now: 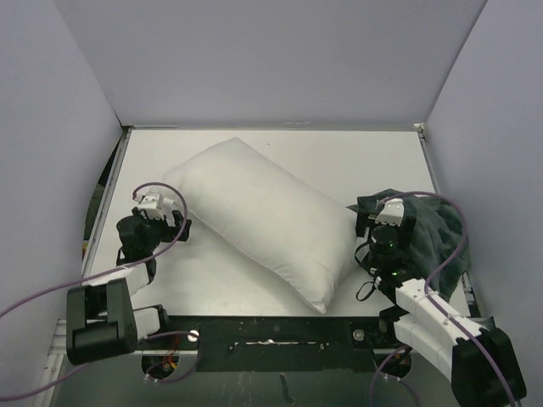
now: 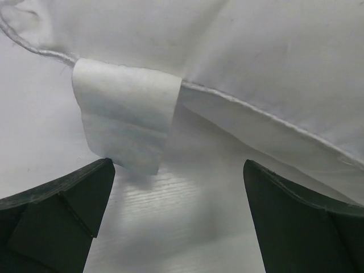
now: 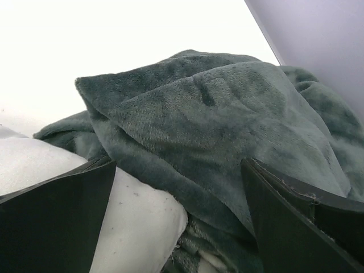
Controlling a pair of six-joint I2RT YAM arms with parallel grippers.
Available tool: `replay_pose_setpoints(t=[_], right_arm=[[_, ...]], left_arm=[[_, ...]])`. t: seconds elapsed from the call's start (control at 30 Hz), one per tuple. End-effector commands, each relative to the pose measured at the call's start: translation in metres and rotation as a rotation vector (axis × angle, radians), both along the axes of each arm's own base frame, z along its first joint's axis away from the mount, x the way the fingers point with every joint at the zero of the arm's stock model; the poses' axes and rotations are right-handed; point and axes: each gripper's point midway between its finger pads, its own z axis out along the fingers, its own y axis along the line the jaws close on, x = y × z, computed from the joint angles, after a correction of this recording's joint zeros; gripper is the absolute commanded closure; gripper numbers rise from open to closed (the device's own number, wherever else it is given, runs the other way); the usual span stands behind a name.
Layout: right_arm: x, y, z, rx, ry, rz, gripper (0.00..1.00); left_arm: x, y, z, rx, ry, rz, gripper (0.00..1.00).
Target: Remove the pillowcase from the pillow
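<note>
Your pillow [image 1: 263, 216] lies bare and slantwise on the table [image 1: 212, 288], the pillowcase [image 1: 431, 233] heaped fleece side up against its right corner. Your right gripper [image 3: 177, 164] sits at that heap, jaws wide and gripping nothing, fleece bulging just ahead of them. At the pillow's left edge your left gripper [image 2: 177, 166] is spread wide too, empty, facing a white label [image 2: 126, 122] hanging from the seam.

A white surface [image 1: 356, 161] is boxed in by three plain lavender-grey panels: back wall [image 1: 271, 59], left wall [image 1: 42, 153], right wall [image 1: 501, 136]. A black rail [image 1: 280, 343] lines its near edge. The light is soft and even.
</note>
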Motion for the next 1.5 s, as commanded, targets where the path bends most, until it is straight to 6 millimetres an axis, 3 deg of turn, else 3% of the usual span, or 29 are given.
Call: replay_pose_setpoints(t=[0.0,0.2,0.27,0.47,0.57,0.67,0.77,1.0,1.47], right_arm=[[0.025,-0.008,0.022,0.014,-0.194,-0.018,0.02],[0.041,-0.02,-0.005,0.026,-0.185,-0.009,0.02],[0.045,-0.019,-0.014,0.025,-0.18,0.032,0.02],[0.054,-0.026,-0.034,0.054,-0.18,0.084,0.02],[0.071,-0.009,-0.045,0.048,-0.161,0.239,0.02],[0.089,-0.016,-0.062,0.093,-0.005,0.174,0.02],[0.105,-0.001,-0.07,0.042,0.087,0.246,0.02],[0.106,0.008,-0.067,0.019,0.073,0.296,0.02],[0.106,0.009,-0.067,0.026,0.07,0.309,0.02]], left_arm=[[0.034,0.003,0.033,0.057,-0.25,0.003,0.02],[0.041,0.001,-0.007,0.094,-0.227,0.025,0.02],[0.048,0.0,0.002,0.11,-0.252,0.028,0.02],[0.064,0.0,-0.021,0.153,-0.072,0.07,0.02],[0.066,-0.001,-0.02,0.159,-0.083,0.072,0.02],[0.067,0.0,-0.018,0.161,-0.1,0.073,0.02],[0.066,-0.001,-0.016,0.156,-0.108,0.074,0.02],[0.066,0.0,-0.017,0.158,-0.106,0.076,0.02],[0.066,0.0,-0.016,0.162,-0.107,0.081,0.02]])
